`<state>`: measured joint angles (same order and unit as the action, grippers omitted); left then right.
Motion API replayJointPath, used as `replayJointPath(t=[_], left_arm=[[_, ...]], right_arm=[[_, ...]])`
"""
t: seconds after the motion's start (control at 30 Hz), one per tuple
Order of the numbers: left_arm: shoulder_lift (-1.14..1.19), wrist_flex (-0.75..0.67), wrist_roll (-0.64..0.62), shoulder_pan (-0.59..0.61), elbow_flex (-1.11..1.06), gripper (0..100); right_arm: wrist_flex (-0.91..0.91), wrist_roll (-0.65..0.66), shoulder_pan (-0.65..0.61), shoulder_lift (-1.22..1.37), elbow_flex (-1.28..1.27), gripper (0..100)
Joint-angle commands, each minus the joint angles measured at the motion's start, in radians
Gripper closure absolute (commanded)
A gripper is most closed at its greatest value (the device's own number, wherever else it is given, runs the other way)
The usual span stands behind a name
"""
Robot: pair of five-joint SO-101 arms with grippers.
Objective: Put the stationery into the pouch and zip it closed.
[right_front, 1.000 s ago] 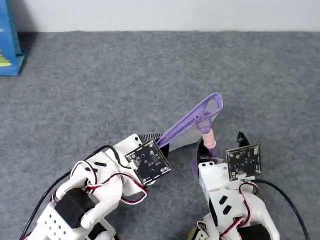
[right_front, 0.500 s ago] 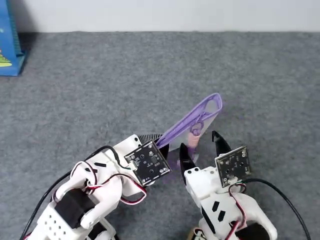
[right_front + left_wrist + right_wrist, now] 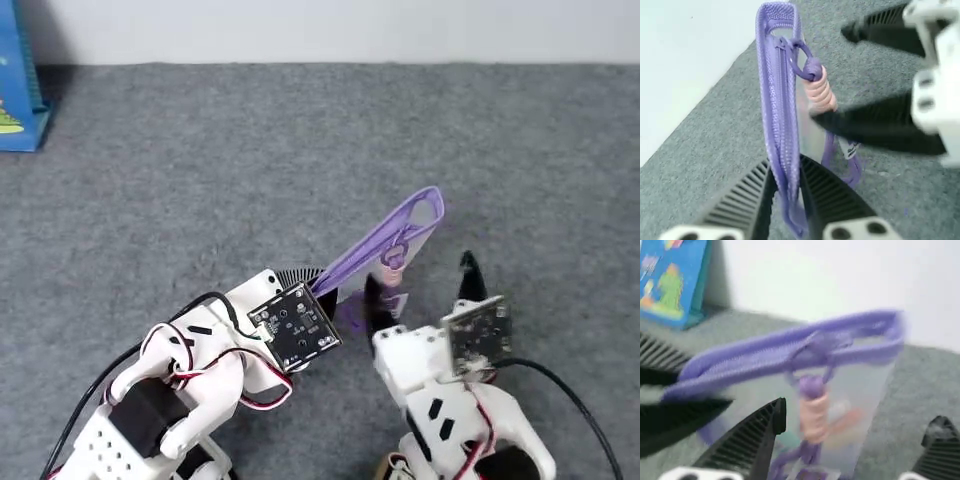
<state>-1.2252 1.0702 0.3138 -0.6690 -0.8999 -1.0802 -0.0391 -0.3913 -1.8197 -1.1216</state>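
Note:
A pouch with a purple zip band (image 3: 385,238) and clear sides stands on edge over the grey carpet. My left gripper (image 3: 312,283) is shut on its near end, and the band runs up between the fingers (image 3: 786,167). A pink beaded zip pull (image 3: 819,90) hangs from the slider against the pouch's side (image 3: 812,412). My right gripper (image 3: 417,275) stands open beside the pouch, one black finger (image 3: 875,125) just below the pull and the other finger (image 3: 940,432) off to the side. Blurred coloured shapes (image 3: 852,420) show through the clear wall.
A blue box (image 3: 18,85) stands at the far left by the white wall (image 3: 330,30). Grey carpet (image 3: 200,170) stretches open beyond the pouch. Both arms' bodies crowd the near edge.
The pink pull, drawn out toward my right gripper a second ago, now hangs against the pouch. The right gripper swung left, then back right and slightly forward. The left arm kept still.

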Motion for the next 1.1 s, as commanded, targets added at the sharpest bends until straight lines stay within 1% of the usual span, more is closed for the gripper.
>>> replayJointPath(t=[0.0,0.07,0.13,0.23,0.4,0.5,0.6,0.73,1.07], left_arm=[[-0.023,-0.005,0.011,0.011,0.013,99],[-0.023,-0.005,0.011,0.011,0.013,99],[-0.023,-0.005,0.011,0.011,0.013,99],[-0.023,-0.005,0.011,0.011,0.013,99],[-0.023,-0.005,0.011,0.011,0.013,99],[-0.023,-0.005,0.011,0.011,0.013,99],[-0.023,-0.005,0.011,0.011,0.013,99],[-0.023,-0.005,0.011,0.011,0.013,99],[-0.023,-0.003,0.011,0.011,0.013,99]], right_arm=[[0.065,-0.005,0.035,0.01,0.003,58.6],[0.07,-0.005,0.008,0.01,0.002,62.7],[0.073,-0.005,-0.012,0.01,0.002,69.1],[0.108,-0.003,-0.012,0.01,-0.002,77.1],[0.114,0.054,-0.01,0.01,-0.003,83.5],[0.113,0.078,0.035,0.008,-0.003,89.8],[0.116,0.123,0.093,0.007,-0.002,98.7],[0.114,0.18,0.188,0.005,-0.002,99.1],[0.147,0.255,0.464,0.01,-0.011,99.1]])
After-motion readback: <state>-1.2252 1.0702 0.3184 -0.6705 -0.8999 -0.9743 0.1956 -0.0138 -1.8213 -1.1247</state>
